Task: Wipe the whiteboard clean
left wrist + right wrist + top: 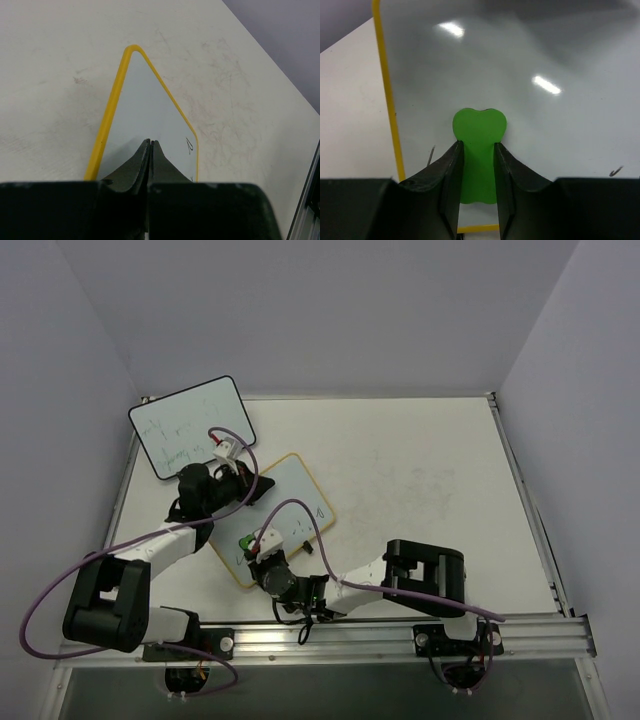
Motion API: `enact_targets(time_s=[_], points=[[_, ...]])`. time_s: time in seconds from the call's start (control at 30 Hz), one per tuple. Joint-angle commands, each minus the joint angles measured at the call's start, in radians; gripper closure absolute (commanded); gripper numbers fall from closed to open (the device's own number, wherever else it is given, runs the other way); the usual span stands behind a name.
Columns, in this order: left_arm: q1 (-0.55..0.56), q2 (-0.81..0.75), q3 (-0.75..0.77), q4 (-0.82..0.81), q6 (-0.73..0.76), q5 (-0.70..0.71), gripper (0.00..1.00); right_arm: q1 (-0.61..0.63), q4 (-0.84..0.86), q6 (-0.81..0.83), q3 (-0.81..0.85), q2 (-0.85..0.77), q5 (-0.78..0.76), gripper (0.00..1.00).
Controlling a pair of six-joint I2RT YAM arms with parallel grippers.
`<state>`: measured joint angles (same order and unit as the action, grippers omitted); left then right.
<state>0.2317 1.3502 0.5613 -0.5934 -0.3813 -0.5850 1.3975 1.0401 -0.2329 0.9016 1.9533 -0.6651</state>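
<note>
Seen from overhead, the whiteboard [296, 482] lies flat and askew on the table [420, 470], close in front of both arms. A black-framed board [185, 425] sits beyond it at the far left. The left gripper [252, 485] is at the whiteboard's upper-left edge and the right gripper [250, 543] is over its near end.

Only the right wrist view shows that the right gripper's jaws clamp a green heart-shaped piece [479, 125] above the glossy surface. Only the left wrist view shows the left gripper's fingers [142, 160] pressed together with nothing between them.

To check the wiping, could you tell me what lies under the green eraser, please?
The yellow-framed whiteboard; the right claw holds the eraser over it. Any marks beneath are hidden.
</note>
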Motion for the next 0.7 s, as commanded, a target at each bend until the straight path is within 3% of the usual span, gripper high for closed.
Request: enact_targets(time_s=[0.0,0.67], points=[[0.006,-0.019,-0.001,0.01,0.016,0.024,0.98,0.014,-0.014,0.013,-0.019,0.05,0.124,1.0],[0.043,-0.002,0.012,0.032,0.041,0.053,0.98,0.034,-0.002,0.084,0.077,0.11,0.122,1.0]])
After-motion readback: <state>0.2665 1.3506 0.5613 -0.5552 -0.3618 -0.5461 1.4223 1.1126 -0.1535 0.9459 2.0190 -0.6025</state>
